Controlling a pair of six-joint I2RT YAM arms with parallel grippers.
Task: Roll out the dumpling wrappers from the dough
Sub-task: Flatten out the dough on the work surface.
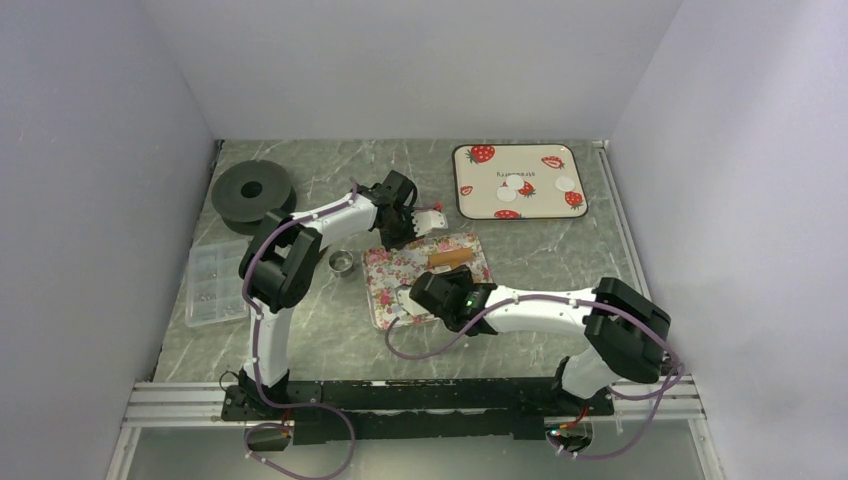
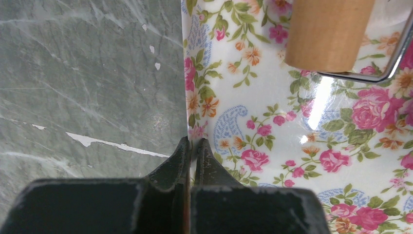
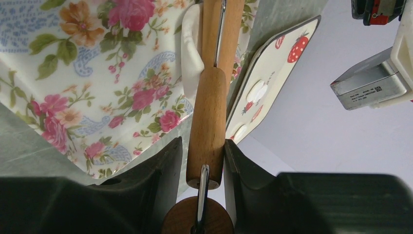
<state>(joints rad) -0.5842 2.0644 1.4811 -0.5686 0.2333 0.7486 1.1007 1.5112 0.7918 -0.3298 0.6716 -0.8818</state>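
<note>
A floral mat (image 1: pixel 400 268) lies mid-table. My left gripper (image 2: pixel 193 141) is shut on the mat's back edge, also seen from above as the left gripper (image 1: pixel 403 232). My right gripper (image 3: pixel 203 148) is shut on the wooden handle (image 3: pixel 208 122) of a small rolling pin; its roller (image 2: pixel 328 31) rests over the mat. A white piece of dough (image 3: pixel 190 46) lies near the pin on the mat (image 3: pixel 97 73). Three dumpling wrappers (image 1: pixel 515 185) lie as white discs on the strawberry tray (image 1: pixel 560 205) at the back right, also seen as the strawberry tray (image 3: pixel 282 63).
A small metal ring cutter (image 1: pixel 342 262) stands just left of the mat. A clear plastic box (image 1: pixel 213 283) and a black spool (image 1: pixel 252 190) sit at the left. White walls close in the table on three sides.
</note>
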